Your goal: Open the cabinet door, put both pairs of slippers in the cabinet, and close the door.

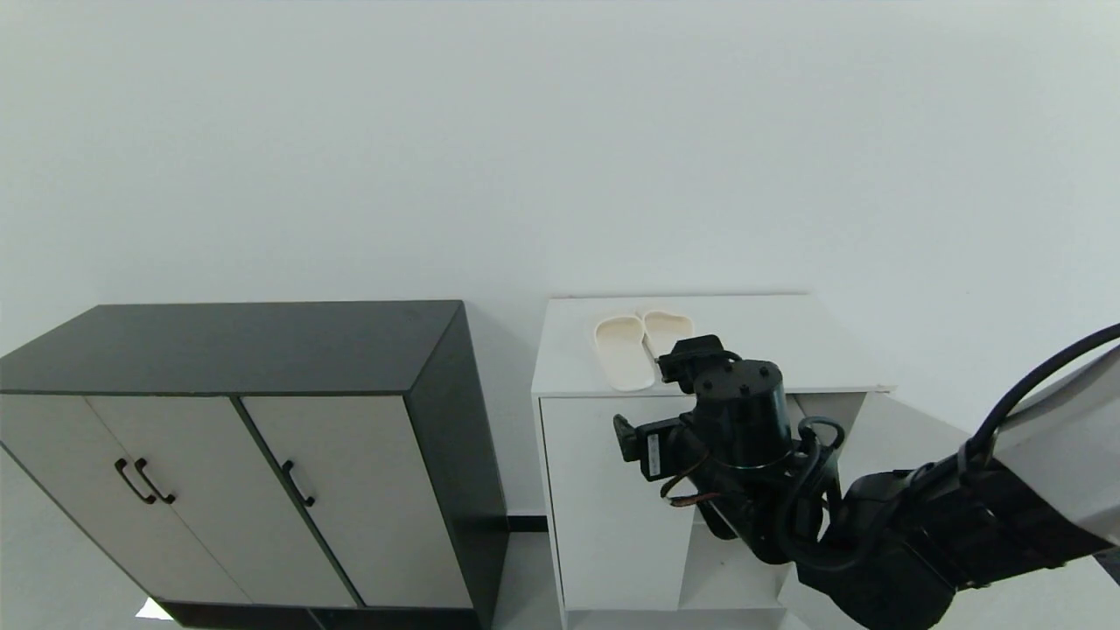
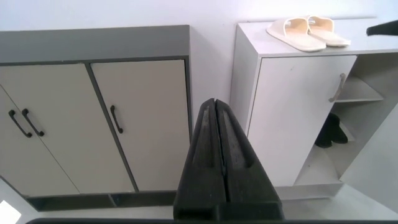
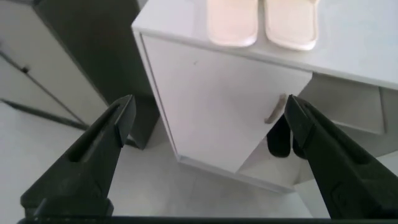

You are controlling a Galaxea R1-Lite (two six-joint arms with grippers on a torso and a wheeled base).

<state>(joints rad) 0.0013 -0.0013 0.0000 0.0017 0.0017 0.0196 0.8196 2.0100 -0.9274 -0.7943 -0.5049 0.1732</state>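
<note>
Cream slippers [image 1: 643,348] sit on top of the white cabinet [image 1: 770,341], so you've got one pair left. Door [image 2: 298,118] is open; dark pair [image 2: 329,130] looks already shelved inside. Door close pending. Right gripper [image 3: 210,106] hovers spread wide just short of the cream pair. Left gripper [image 2: 216,109] is pressed together, well back.

Two cabinets [image 1: 236,346] [image 1: 612,516], two slipper pairs [image 1: 643,346] [image 2: 329,130].

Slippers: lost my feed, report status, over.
Left gripper shut, right gripper open facing door. Cream slippers atop white cabinet; dark pair inside. Door ajar, partly screening shelves.
</note>
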